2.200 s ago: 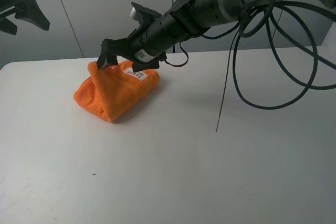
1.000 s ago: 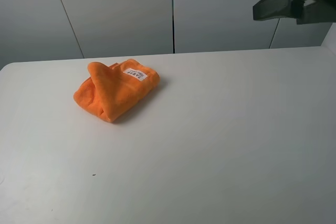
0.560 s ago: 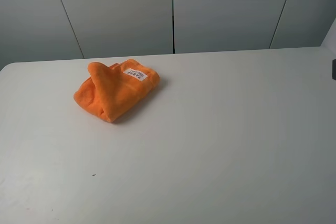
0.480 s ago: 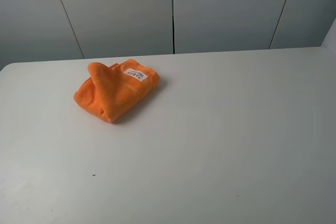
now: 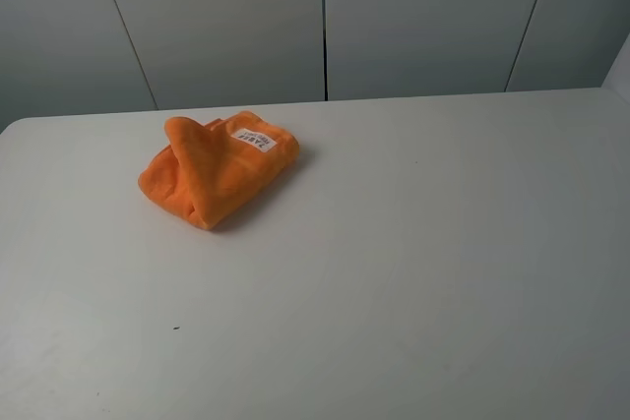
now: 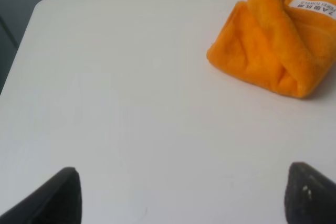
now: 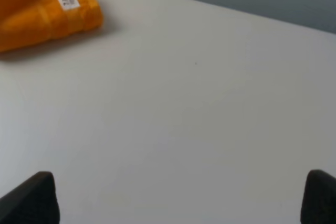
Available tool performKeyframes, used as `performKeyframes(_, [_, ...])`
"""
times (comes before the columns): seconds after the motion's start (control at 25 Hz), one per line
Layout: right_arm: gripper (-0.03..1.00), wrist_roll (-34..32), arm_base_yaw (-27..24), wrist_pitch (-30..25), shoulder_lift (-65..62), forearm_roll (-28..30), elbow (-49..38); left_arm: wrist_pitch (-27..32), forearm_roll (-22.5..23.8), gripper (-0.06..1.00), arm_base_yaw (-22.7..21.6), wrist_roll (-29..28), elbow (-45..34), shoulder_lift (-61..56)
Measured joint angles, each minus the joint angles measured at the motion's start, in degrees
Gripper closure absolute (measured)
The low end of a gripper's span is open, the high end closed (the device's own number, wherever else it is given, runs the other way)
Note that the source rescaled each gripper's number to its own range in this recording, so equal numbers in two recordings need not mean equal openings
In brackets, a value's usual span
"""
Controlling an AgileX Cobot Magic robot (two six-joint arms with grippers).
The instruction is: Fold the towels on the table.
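The orange towel (image 5: 217,169) lies bunched and folded over on the white table (image 5: 413,272), at the back left, with its white label (image 5: 252,139) facing up. No gripper shows in the exterior view. In the left wrist view the towel (image 6: 273,51) lies well beyond my left gripper (image 6: 184,198), whose dark fingertips (image 6: 63,195) stand wide apart and empty. In the right wrist view the towel (image 7: 42,14) lies far off from my right gripper (image 7: 176,200), which is also open and empty, with its fingertips (image 7: 31,198) at the frame's edge.
Grey wall panels (image 5: 325,17) stand behind the table's far edge. The table's rounded back left corner (image 6: 44,3) shows in the left wrist view. A tiny dark speck (image 5: 176,328) lies on the table near the front left.
The right arm, which reached over the towel with its gripper at it, has let go and withdrawn to the right, out of the exterior view. The towel has stayed still since.
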State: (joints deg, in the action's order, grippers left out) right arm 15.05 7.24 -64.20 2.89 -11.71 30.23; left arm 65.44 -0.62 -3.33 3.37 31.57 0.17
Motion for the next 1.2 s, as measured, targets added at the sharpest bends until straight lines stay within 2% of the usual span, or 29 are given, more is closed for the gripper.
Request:
performKeyframes(0.96, [-0.03,-1.5,-0.1,0.1,-2.7,1.8,-0.5,0.3,-0.3,-0.04,0.0,0.0,0.0,-0.1])
performKeyframes(1.2, [-0.03,-1.3,-7.7,0.5,-2.7,2.2,-0.5,0.1,-1.6,-0.04,-0.1,0.0,-0.1,-0.2])
